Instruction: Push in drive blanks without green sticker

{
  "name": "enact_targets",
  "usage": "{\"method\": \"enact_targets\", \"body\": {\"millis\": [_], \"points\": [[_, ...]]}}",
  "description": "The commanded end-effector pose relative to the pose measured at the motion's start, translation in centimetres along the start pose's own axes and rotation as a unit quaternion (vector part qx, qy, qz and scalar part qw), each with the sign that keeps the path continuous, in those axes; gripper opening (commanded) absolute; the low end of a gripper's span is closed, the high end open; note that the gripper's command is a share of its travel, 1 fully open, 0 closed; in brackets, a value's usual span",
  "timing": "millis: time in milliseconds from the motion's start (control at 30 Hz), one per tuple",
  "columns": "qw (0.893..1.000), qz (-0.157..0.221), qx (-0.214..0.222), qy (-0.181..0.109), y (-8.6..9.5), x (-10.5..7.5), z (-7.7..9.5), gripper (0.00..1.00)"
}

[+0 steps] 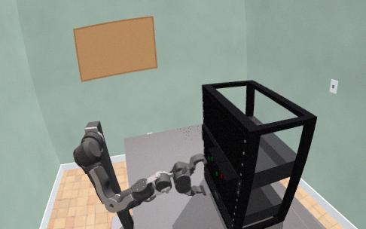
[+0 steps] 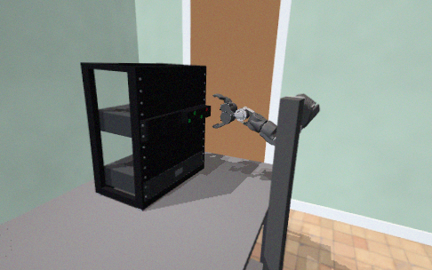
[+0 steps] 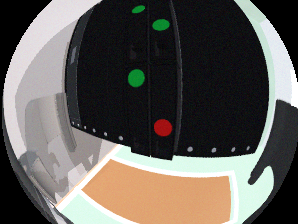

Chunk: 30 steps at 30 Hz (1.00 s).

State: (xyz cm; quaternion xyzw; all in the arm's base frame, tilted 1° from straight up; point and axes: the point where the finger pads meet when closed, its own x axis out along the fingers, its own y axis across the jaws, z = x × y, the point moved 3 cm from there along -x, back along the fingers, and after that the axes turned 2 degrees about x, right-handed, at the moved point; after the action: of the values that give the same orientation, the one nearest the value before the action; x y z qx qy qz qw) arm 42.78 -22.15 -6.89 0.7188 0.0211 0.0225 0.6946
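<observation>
The black rack stands on the grey table, with the storage chassis across the middle of its front. Three blanks carry green stickers and one carries a red sticker. The red sticker also shows in the exterior view, on a blank that stands out at the chassis end nearest the door. The green stickers sit just beside it. My gripper is open and empty. It hovers a short gap in front of the rack face, level with the stickers, and touches nothing. It also shows in the top view.
The arm's dark mounting post stands at the table edge. A brown door is behind the gripper. Grey shelves sit inside the rack frame.
</observation>
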Motion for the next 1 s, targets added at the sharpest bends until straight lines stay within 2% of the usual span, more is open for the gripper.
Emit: {"method": "enact_targets", "body": {"millis": [0,900,933,967], "points": [[1.000,0.004,0.000,0.002,0.17,-0.01,-0.10,1.00],[1.000,0.004,0.000,0.002,0.17,-0.01,-0.10,1.00],[1.000,0.004,0.000,0.002,0.17,-0.01,-0.10,0.00],[1.000,0.004,0.000,0.002,0.17,-0.01,-0.10,0.00]]}}
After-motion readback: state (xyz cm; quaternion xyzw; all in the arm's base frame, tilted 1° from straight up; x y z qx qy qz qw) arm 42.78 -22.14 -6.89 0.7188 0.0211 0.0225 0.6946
